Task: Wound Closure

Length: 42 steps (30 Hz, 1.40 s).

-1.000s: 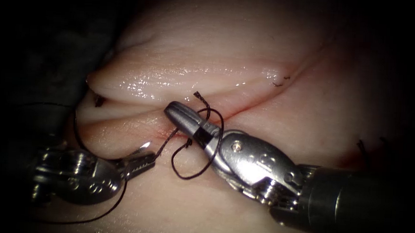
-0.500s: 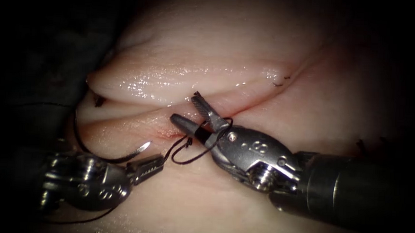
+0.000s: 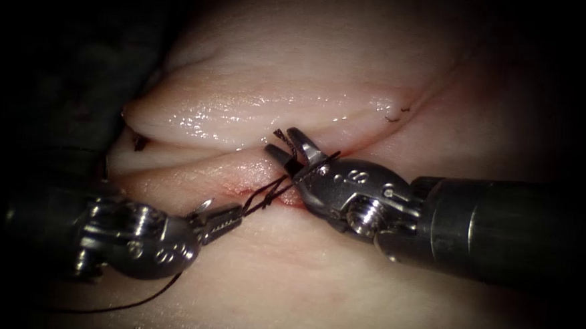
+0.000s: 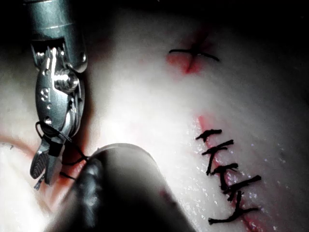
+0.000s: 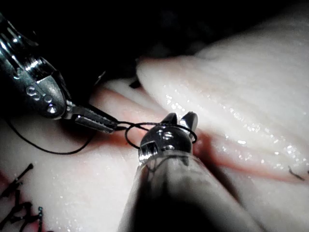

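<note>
Gripping the thin black thread [image 3: 264, 198] near the cut, the left tool [image 3: 226, 218] pinches it beside the curved steel needle [image 3: 203, 206] — limp, slippery stuff; right tool [image 3: 292, 146] spread, loop-wrapped, over pale pork tissue [image 3: 264, 69]

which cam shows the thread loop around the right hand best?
Right wrist view: the thread loop circles the open right hand, running from the shut left hand. Endoscope view shows taut strands; left wrist view, a tangle.
</note>
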{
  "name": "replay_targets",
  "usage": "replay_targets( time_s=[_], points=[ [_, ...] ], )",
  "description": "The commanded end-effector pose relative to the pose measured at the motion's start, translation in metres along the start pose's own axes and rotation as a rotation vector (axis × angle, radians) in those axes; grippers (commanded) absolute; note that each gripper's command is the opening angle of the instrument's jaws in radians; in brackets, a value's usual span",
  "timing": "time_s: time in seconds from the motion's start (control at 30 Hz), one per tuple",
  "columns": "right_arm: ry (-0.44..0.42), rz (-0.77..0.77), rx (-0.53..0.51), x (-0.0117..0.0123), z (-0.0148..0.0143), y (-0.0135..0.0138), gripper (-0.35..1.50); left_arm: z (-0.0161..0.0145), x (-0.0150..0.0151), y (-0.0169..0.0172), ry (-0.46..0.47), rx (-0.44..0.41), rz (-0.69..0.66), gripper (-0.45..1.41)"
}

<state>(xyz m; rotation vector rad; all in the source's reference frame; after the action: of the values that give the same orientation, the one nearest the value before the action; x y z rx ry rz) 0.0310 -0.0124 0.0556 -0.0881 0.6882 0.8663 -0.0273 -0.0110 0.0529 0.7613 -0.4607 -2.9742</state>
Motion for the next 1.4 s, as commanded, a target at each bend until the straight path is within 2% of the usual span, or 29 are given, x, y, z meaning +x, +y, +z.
replay_targets(
  time_s=[0.03,0.17,0.2,0.23,0.27,0.3,0.37,0.47,0.57,0.63,0.67,0.7,0.73,0.8,0.9,1.03,1.27,1.4],
  points=[
    [-0.015,-0.004,-0.004,-0.0003,0.0012,-0.0007,0.07,0.0006,0.0003,0.0006,0.001,-0.001,-0.001,-0.45],
    [-0.036,-0.037,-0.018,-0.0010,0.0023,-0.0005,0.24,0.0005,0.0003,0.0006,0.001,-0.001,-0.001,-0.45],
    [-0.038,-0.053,-0.026,-0.0011,0.0025,-0.0004,0.34,0.0005,0.0002,0.0006,0.001,-0.001,-0.001,-0.45],
    [-0.041,-0.057,-0.035,-0.0012,0.0027,-0.0004,0.51,0.0005,0.0002,0.0006,0.001,-0.001,-0.001,-0.45],
    [-0.045,-0.060,-0.045,-0.0012,0.0028,-0.0003,0.78,0.0005,0.0001,0.0006,0.001,-0.001,0.000,-0.45],
    [-0.048,-0.058,-0.052,-0.0012,0.0029,-0.0003,0.91,0.0004,0.0001,0.0006,0.000,-0.004,0.001,-0.45],
    [-0.054,-0.065,-0.061,-0.0012,0.0030,-0.0002,1.01,0.0004,0.0001,0.0006,0.000,-0.004,0.001,-0.45],
    [-0.057,-0.061,-0.064,-0.0011,0.0029,-0.0002,1.05,0.0004,0.0000,0.0006,0.000,-0.004,0.001,-0.45],
    [-0.057,-0.061,-0.064,-0.0011,0.0028,-0.0002,1.00,0.0003,-0.0001,0.0005,0.000,-0.004,0.001,-0.45],
    [-0.060,-0.061,-0.063,-0.0011,0.0028,-0.0003,0.73,0.0003,-0.0002,0.0005,0.001,-0.005,0.002,-0.45],
    [-0.061,-0.062,-0.059,-0.0011,0.0028,-0.0003,0.47,0.0003,-0.0003,0.0005,0.001,-0.005,0.002,-0.45],
    [-0.066,-0.064,-0.044,-0.0011,0.0027,-0.0004,-0.10,0.0002,-0.0004,0.0004,0.002,-0.006,0.003,-0.45],
    [-0.073,-0.066,-0.031,-0.0012,0.0027,-0.0005,-0.35,0.0002,-0.0005,0.0004,0.002,-0.006,0.003,-0.45],
    [-0.091,-0.064,-0.011,-0.0012,0.0028,-0.0009,-0.35,0.0002,-0.0007,0.0003,0.002,-0.007,0.004,-0.45],
    [-0.125,0.048,0.012,-0.0012,0.0028,-0.0015,-0.35,0.0002,-0.0011,0.0002,0.002,-0.007,0.005,-0.45],
    [-0.133,0.109,0.013,-0.0010,0.0023,-0.0019,-0.35,0.0002,-0.0016,0.0001,0.003,-0.008,0.007,-0.45],
    [-0.040,0.133,0.009,0.0000,0.0006,-0.0022,-0.35,0.0003,-0.0027,-0.0004,-0.001,-0.018,0.018,-0.45],
    [0.005,0.146,-0.005,0.0005,-0.0001,-0.0025,-0.35,0.0006,-0.0042,-0.0015,-0.014,-0.026,-0.005,-0.45]
  ],
)
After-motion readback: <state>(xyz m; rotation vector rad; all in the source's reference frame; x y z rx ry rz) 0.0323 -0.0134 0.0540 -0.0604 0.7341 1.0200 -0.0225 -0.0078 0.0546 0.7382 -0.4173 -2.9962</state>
